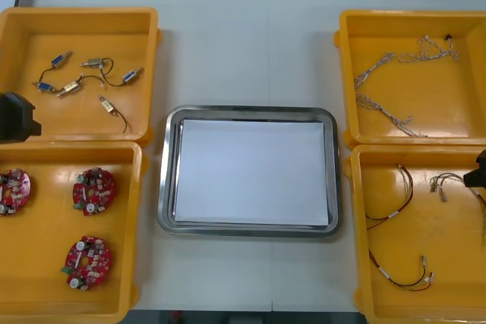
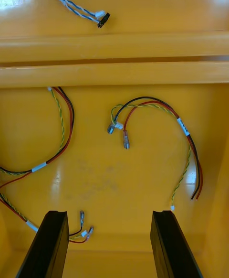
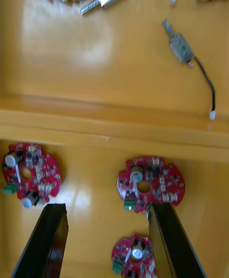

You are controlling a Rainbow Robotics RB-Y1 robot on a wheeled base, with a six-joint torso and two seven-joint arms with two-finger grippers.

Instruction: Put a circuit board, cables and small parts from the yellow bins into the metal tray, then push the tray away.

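A: Since the metal tray [image 1: 162,187] holds nothing, is anything done?
B: No. Both gape empty: left gripper [image 3: 106,208] over circuit boards [image 1: 93,190] at its eight o'clock, right gripper [image 2: 109,216] over red and yellow cables [image 1: 389,216] at four. Loading and the push remain.

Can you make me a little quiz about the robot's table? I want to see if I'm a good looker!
1. How many red circuit boards lie in the near left bin?
2. True or false: the metal tray already holds a cable.
3. The right tool hangs open over which? A: the metal tray. B: red and yellow cables. C: the red circuit boards.

Key: 1: three. 2: false, its white inside is bare. 3: B.
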